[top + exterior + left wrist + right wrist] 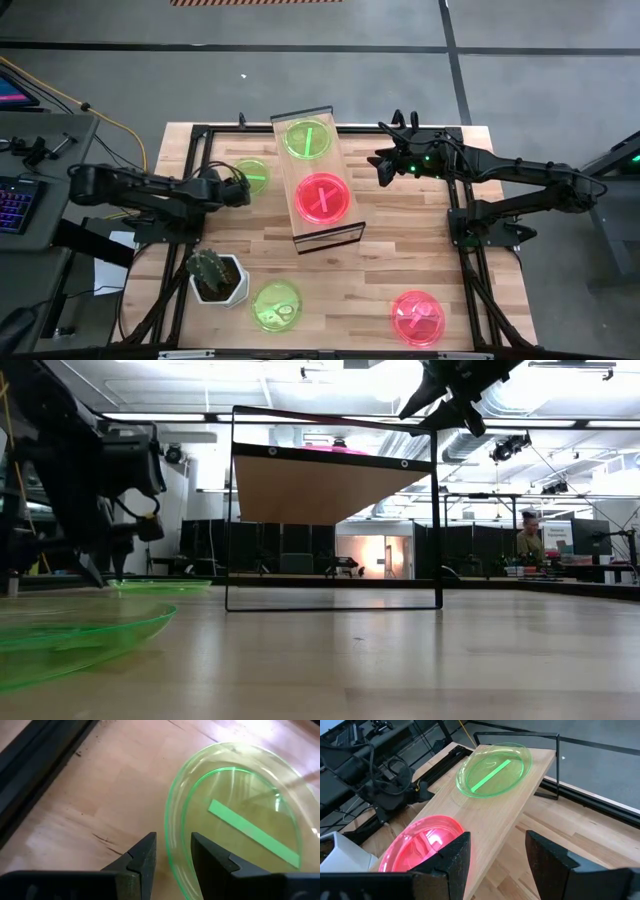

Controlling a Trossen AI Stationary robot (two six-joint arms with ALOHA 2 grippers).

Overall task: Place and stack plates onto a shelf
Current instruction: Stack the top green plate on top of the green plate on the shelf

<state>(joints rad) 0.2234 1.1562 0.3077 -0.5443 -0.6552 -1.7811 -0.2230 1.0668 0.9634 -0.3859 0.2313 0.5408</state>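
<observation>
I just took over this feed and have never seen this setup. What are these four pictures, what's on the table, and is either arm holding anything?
Two dark robot arms work at a wooden table. One picture looks straight down, one looks level across the tabletop, and two come from cameras on the arms' wrists.

The shelf carries a green plate and a pink plate. On the table lie a green plate beside the shelf, another green plate near a potted cactus, and a pink plate.

The left end effector is open, its fingers straddling the rim of the plate beside the shelf. The right end effector is open and empty, to the right of the shelf.
</observation>
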